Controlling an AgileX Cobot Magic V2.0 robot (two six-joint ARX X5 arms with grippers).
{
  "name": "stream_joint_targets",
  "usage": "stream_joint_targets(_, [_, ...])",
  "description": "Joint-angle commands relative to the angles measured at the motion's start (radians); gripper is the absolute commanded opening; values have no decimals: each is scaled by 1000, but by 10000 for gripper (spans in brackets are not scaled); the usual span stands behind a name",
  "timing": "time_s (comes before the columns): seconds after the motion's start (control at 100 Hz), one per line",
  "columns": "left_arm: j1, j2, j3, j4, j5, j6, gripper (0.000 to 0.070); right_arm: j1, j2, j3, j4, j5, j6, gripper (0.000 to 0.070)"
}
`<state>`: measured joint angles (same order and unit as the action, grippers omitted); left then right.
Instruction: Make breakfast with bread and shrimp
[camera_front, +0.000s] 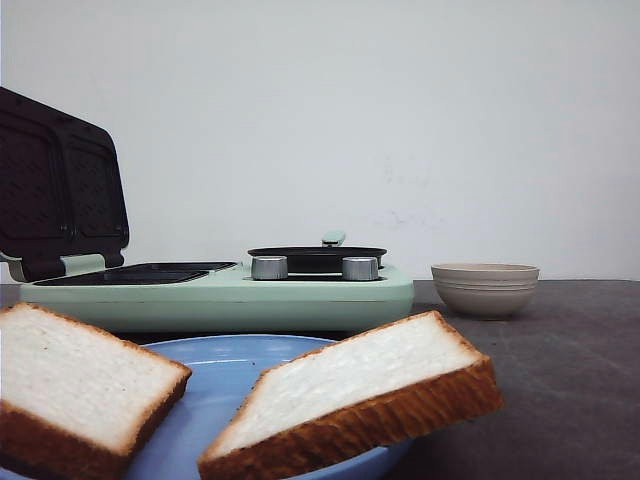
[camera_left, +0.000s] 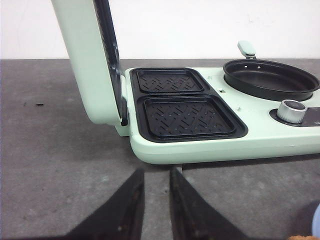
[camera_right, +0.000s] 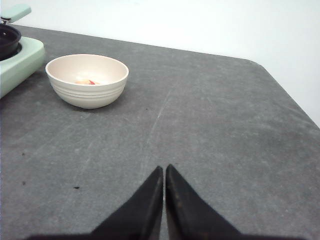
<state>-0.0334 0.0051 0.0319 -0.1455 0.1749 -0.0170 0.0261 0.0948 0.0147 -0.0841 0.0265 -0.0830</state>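
Observation:
Two slices of bread lie on a blue plate (camera_front: 215, 375) at the front: one at the left (camera_front: 70, 385), one at the right (camera_front: 355, 385) hanging over the rim. Behind stands a mint-green breakfast maker (camera_front: 220, 290) with its lid (camera_front: 60, 190) open, two black sandwich plates (camera_left: 187, 115) and a round pan (camera_left: 270, 77). A beige bowl (camera_right: 87, 80) holds a bit of shrimp (camera_right: 86, 81). My left gripper (camera_left: 156, 172) is slightly open and empty, over the table before the maker. My right gripper (camera_right: 164, 169) is shut and empty, short of the bowl.
The maker has two silver knobs (camera_front: 270, 267) on its front. The bowl also shows in the front view (camera_front: 485, 288), right of the maker. The grey table (camera_right: 225, 125) ends at a rounded corner near a white wall.

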Motion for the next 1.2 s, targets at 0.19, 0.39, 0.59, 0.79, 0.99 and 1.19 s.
stream_joint_targets(0.19, [0,0,-18,11,-2,-2,4,0,-1,-2,89,0,-14,0])
stream_joint_targets(0.39, [0,0,-18,11,-2,-2,4,0,-1,-2,132,0,-14,0])
stream_joint_targets(0.59, [0,0,-18,12,2,-3,4,0,-1,-2,165,-1,17,1])
stream_joint_targets(0.79, [0,0,-18,12,2,-2,4,0,-1,-2,165,-1,73,0])
stream_joint_targets(0.99, [0,0,-18,12,2,-3,4,0,-1,-2,166,-3,135,1])
stream_joint_targets(1.19, [0,0,-18,11,2,-3,4,0,-1,-2,166,-3,180,0])
